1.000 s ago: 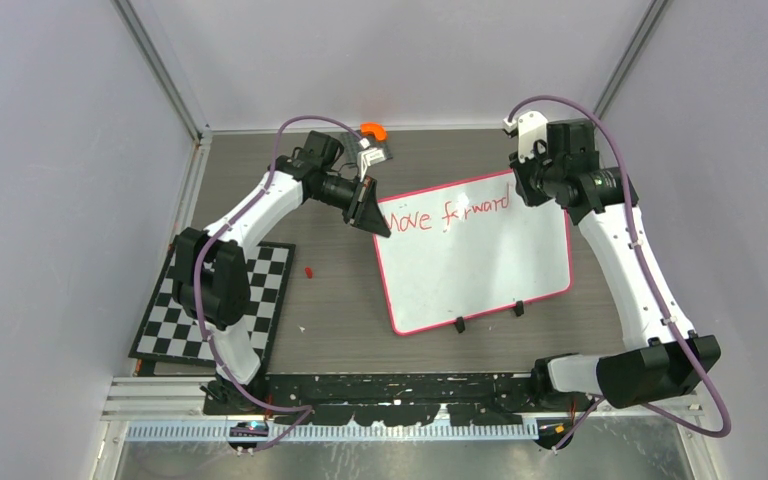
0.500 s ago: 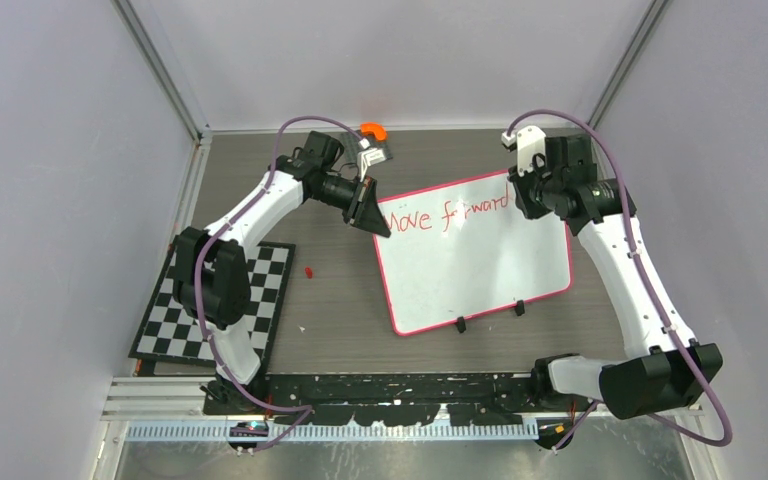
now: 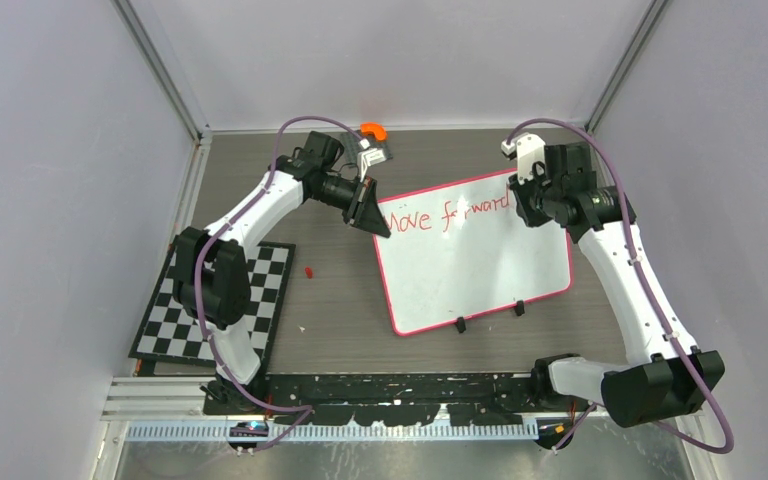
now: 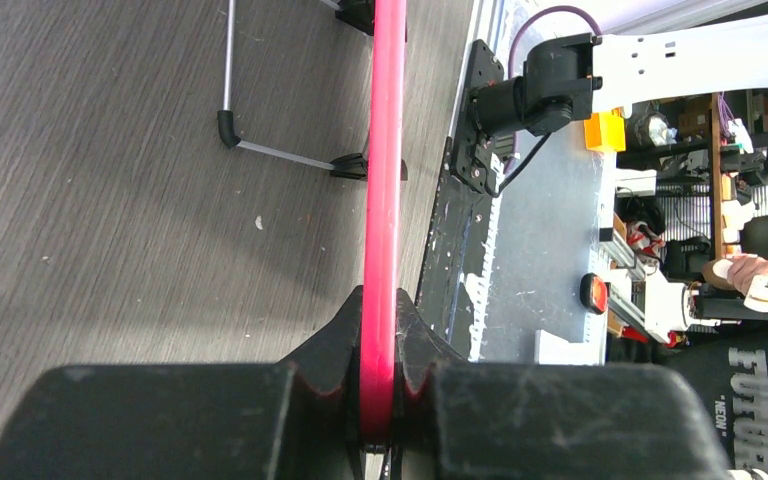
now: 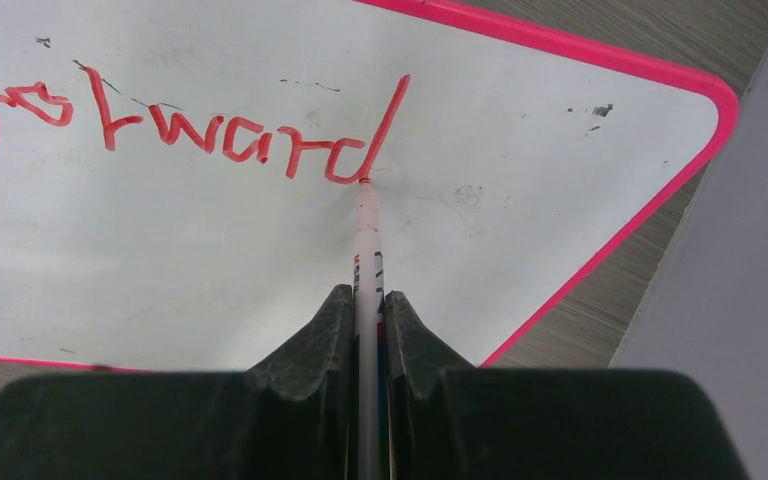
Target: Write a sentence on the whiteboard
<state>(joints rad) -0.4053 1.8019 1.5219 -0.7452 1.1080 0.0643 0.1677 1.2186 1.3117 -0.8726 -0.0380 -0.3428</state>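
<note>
The whiteboard (image 3: pixel 475 265), white with a pink-red rim, lies tilted on the dark table. Red handwriting on it, the sentence (image 3: pixel 448 213), reads "Move forward" in one line along the far edge. My left gripper (image 3: pixel 381 227) is shut on the board's far-left corner; the pink rim (image 4: pixel 384 180) runs between its fingers (image 4: pixel 332 345). My right gripper (image 3: pixel 526 197) is shut on a white marker (image 5: pixel 365 245). The marker's tip touches the whiteboard (image 5: pixel 180 260) at the foot of the final "d" of "forward" (image 5: pixel 190 135).
A black-and-white checkerboard mat (image 3: pixel 175 325) lies at the near left, and a small red piece (image 3: pixel 308 271) beside it. An orange and white object (image 3: pixel 373 133) sits at the back. Two black clips (image 3: pixel 460 324) hold the board's near edge. Walls close in left and right.
My right wrist has shifted a little toward the near side with the marker. The left arm and the board have not moved.
</note>
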